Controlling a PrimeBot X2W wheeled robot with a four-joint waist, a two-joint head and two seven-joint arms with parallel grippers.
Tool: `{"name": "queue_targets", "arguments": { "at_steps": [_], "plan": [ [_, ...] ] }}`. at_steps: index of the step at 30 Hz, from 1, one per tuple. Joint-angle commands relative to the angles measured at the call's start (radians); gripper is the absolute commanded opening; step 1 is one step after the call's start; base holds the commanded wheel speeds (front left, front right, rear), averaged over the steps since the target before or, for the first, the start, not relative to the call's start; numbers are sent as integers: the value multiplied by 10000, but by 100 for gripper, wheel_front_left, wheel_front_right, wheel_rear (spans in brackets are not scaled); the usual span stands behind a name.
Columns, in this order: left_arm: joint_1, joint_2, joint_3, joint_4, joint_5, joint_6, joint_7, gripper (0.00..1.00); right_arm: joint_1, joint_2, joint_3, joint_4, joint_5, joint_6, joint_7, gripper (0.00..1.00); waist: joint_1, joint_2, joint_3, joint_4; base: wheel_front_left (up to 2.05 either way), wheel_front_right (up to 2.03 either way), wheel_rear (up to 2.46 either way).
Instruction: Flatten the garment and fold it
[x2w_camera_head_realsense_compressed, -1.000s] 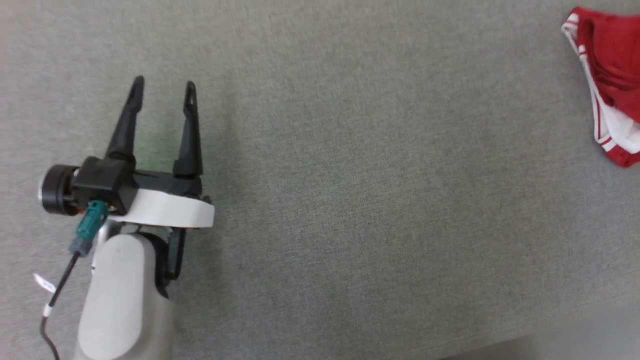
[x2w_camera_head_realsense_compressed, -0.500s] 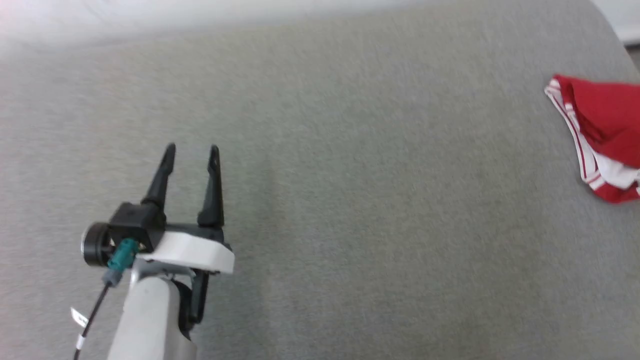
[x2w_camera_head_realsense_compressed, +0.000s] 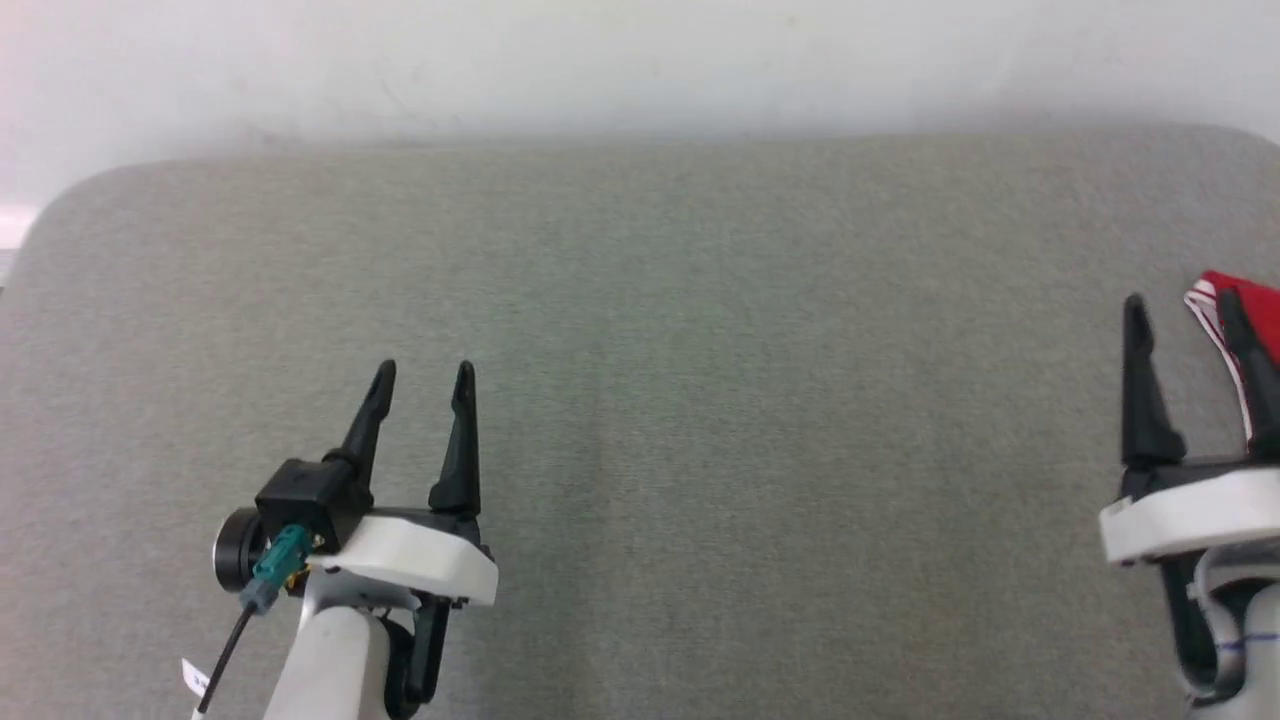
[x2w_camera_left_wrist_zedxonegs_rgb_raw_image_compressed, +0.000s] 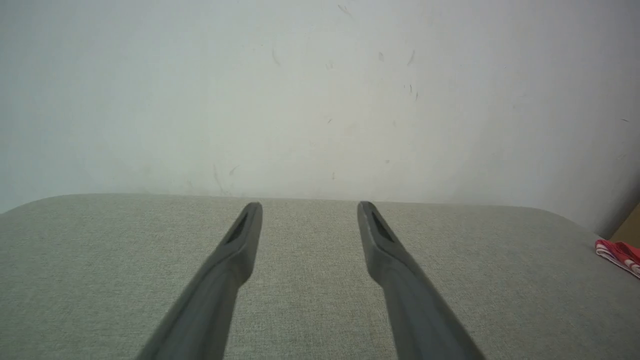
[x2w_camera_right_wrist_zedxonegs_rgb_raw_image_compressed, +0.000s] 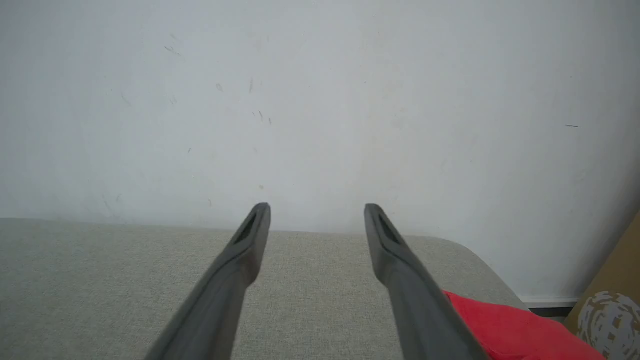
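Hovering over gray cushion (x2w_camera_head_realsense_compressed: 700, 400) with left gripper (x2w_camera_head_realsense_compressed: 424, 370) and right gripper (x2w_camera_head_realsense_compressed: 1180, 300), both spread apart, nothing held. Spotting garment (x2w_camera_head_realsense_compressed: 1265, 300) bunched at cushion's right edge, just past right gripper, mostly cut off from view. Could pinch several layers or only trim, drag it off the edge. Hard to flatten that far from centre.

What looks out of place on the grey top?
The red shirt lies bunched up at the right edge of the grey top, not spread out in the middle. The open right hand is near it, empty.
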Motion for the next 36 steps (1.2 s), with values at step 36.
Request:
{"name": "queue_targets", "arguments": {
  "at_steps": [36],
  "plan": [
    [1432, -66, -361, 530, -331, 146, -47, 100, 2293, 669, 746, 1013, 496, -21, -1141, 100, 1, 0, -1338, 808, 0, 0, 0]
  ]
}}
